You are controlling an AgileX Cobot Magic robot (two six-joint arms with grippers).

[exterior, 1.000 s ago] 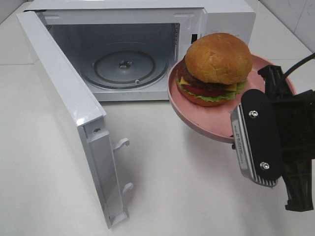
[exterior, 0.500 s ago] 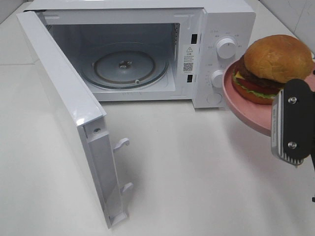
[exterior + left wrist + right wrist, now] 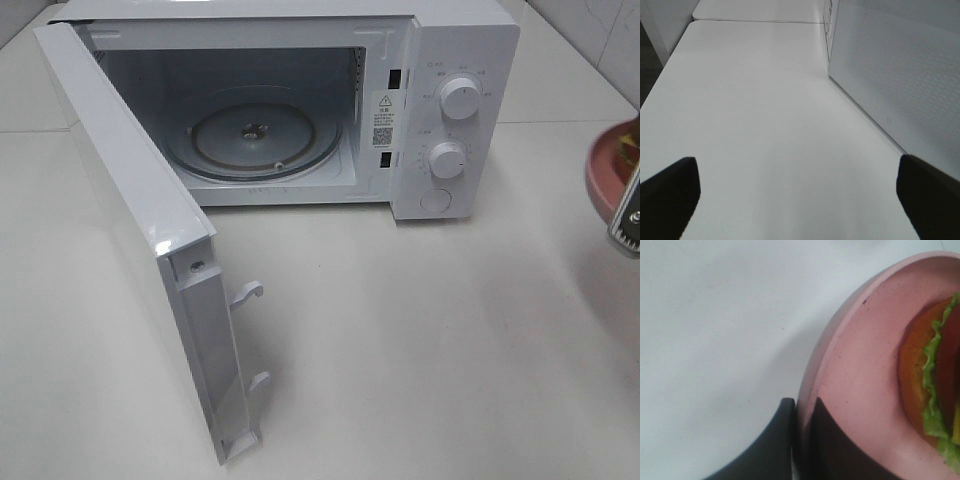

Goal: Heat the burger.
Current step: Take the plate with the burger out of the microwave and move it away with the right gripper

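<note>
- Microwave (image 3: 300, 100) stands at the upper middle of the exterior high view, its door (image 3: 140, 240) swung wide toward the lower left; inside it lies a bare glass turntable (image 3: 255, 135).
- Two white knobs (image 3: 460, 97) sit one above the other on the panel right of the cavity.
- Pink plate (image 3: 860, 385) fills the right half of the right wrist view and carries the burger (image 3: 935, 385): a browned bun edge with green lettuce over it.
- In the exterior high view that plate shows only as a pink rim at the right edge, to the right of the microwave and clear of the white desk (image 3: 420, 350).
- Right gripper (image 3: 801, 440) is clamped on the plate's rim, one dark finger (image 3: 772, 445) outside the rim and the other inside.
- Left gripper (image 3: 800, 192) has its jaws spread wide with nothing between them, over bare desk beside the door's dotted panel.
- Most of the burger is cut off by the frame edge; its top bun cannot be seen.
- Left gripper does not show in the exterior high view.
</note>
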